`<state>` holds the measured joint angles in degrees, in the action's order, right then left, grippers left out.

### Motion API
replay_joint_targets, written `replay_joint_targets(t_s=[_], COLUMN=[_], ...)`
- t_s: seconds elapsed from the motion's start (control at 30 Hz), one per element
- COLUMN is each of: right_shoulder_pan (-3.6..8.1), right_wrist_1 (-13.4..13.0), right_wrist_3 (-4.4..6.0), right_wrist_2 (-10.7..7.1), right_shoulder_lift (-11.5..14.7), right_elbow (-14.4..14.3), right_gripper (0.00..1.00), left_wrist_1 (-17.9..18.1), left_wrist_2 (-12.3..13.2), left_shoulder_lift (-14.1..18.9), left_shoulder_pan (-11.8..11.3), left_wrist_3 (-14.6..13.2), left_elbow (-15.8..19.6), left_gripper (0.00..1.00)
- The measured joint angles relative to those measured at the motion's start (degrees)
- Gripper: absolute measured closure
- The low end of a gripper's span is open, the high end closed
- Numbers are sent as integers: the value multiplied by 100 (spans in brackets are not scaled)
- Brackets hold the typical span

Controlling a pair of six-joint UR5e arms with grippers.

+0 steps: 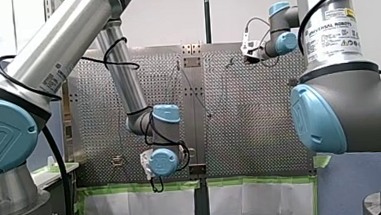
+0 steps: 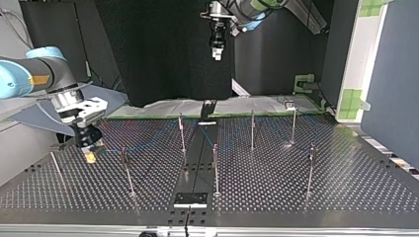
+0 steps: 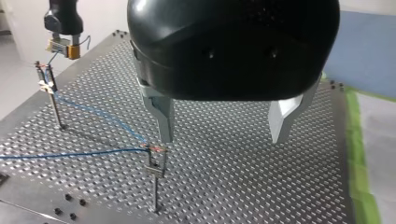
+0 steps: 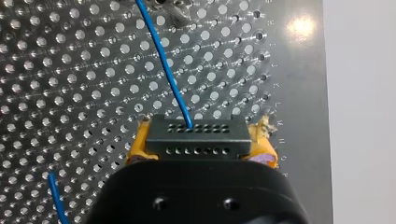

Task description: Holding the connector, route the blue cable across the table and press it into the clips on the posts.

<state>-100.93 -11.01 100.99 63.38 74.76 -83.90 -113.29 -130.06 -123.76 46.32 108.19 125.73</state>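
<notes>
Your right pincer (image 4: 201, 142) grips the black, hole-dotted connector (image 4: 196, 133) between yellow pads (image 4: 138, 145) that hide its rear, low over the perforated metal bench (image 2: 267, 197) at the top view's 9 o'clock. The thin blue cable (image 4: 164, 65) leaves its face, faint from afar, and sits in clips (image 3: 156, 150) on several slim posts (image 3: 154, 186). Your left pincer (image 3: 223, 123), metal fingers (image 3: 161, 116) wide and empty, hangs at 12 o'clock.
</notes>
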Motion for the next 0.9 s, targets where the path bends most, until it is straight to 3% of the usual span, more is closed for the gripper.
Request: replay_joint_targets(t_s=[0.27, 0.9], right_shoulder_pan=[-5, -1], right_wrist_1=[12, 10], right_wrist_3=[-11, -16], right_wrist_2=[2, 9], right_shoulder_lift=[0, 0], right_elbow=[-7, -8], right_gripper=[100, 100], left_wrist_1=[-158, -185], left_wrist_2=[3, 3], left_shoulder_lift=[3, 7], left_shoulder_pan=[-6, -7], left_wrist_3=[0, 0], left_elbow=[-289, -324], left_gripper=[0, 0])
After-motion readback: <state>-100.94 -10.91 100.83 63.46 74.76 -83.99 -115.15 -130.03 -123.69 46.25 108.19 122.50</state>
